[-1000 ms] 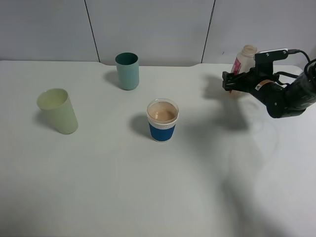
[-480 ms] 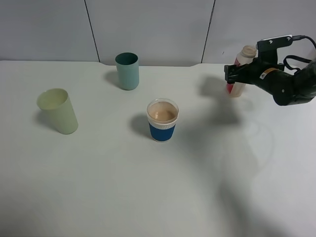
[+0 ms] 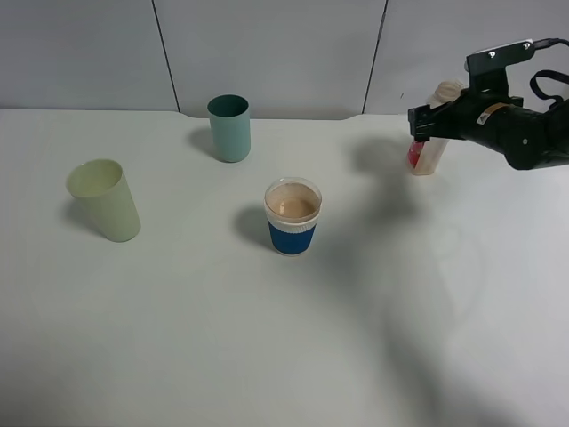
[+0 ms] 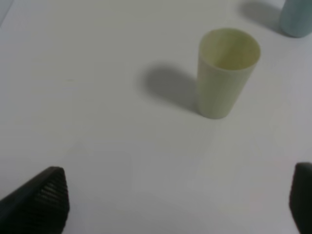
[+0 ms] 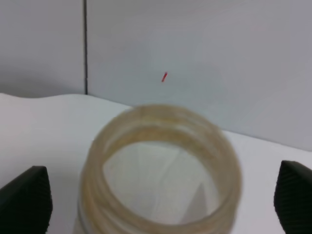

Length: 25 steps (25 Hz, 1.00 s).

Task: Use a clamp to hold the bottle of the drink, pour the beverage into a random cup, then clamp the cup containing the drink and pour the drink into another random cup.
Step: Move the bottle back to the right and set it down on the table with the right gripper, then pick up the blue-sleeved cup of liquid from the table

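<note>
Hovering at the far right corner of the table, my right gripper sits level with the upper part of the bottle, which stands upright close to the back wall.

High view: the gripper's black body covers the bottle's shoulders. Only the pale neck above it and the red-pink labelled lower body below it show. From here I cannot tell whether the jaws touch the bottle.

Right wrist view settles it: the right gripper is spread wide, with one ribbed black fingertip at each edge of the picture. The bottle's open round neck sits between them with a clear gap on both sides. Nothing is pinched. This view also shows a small red mark on the wall. I cannot judge any liquid inside the bottle; the inside looks pale and blurred.

High view only: the blue-banded cup stands near the table's middle, well apart from the bottle, and holds the beige-pink beverage close to its white rim. The teal tumbler stands upright behind it, to the left. The pale green tumbler stands further left.

Left wrist view: my left gripper shows only here. Its jaws are spread and hold nothing, with one fingertip low at each side over bare table. The pale green tumbler stands ahead of it. A sliver of the teal tumbler shows at the corner.
</note>
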### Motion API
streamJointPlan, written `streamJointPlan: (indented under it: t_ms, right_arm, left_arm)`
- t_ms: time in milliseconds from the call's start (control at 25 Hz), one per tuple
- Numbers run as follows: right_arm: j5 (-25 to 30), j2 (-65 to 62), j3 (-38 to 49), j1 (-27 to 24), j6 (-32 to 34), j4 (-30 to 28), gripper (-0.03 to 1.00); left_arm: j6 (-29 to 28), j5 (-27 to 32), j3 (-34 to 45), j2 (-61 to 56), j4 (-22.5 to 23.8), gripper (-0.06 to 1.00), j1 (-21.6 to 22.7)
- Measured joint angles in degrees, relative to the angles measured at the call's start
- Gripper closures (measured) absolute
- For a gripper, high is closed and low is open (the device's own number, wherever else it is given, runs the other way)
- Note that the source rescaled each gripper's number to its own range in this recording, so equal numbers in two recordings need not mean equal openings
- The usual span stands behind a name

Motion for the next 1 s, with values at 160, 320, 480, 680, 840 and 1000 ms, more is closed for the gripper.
streamJointPlan:
  t_ms: [160,320,480,680,840,1000]
  right_arm:
    - [2.9,-2.6,0.4,0.2,-2.1,1.0,0.15]
    - [3.1,-5.6,2.5,0.2,-5.2,3.5,0.15]
    - [3.1,-10.3,5.6,0.2,-8.5,4.9,0.15]
    - [11.0,-20.5,6.9,0.5,-8.4,5.0,0.15]
    - [16.4,-28.3,6.9,0.5,-6.9,3.8,0.15]
    - [23.2,-37.0,6.9,0.5,-3.0,0.4,0.15]
  left_arm:
    - [0.0,0.0,0.0,0.0,0.0,0.27,0.0]
    - [0.0,0.0,0.0,0.0,0.0,0.27,0.0]
    - [0.0,0.0,0.0,0.0,0.0,0.27,0.0]
    - [0.0,0.0,0.0,0.0,0.0,0.27,0.0]
    - [0.0,0.0,0.0,0.0,0.0,0.27,0.0]
    - [0.0,0.0,0.0,0.0,0.0,0.27,0.0]
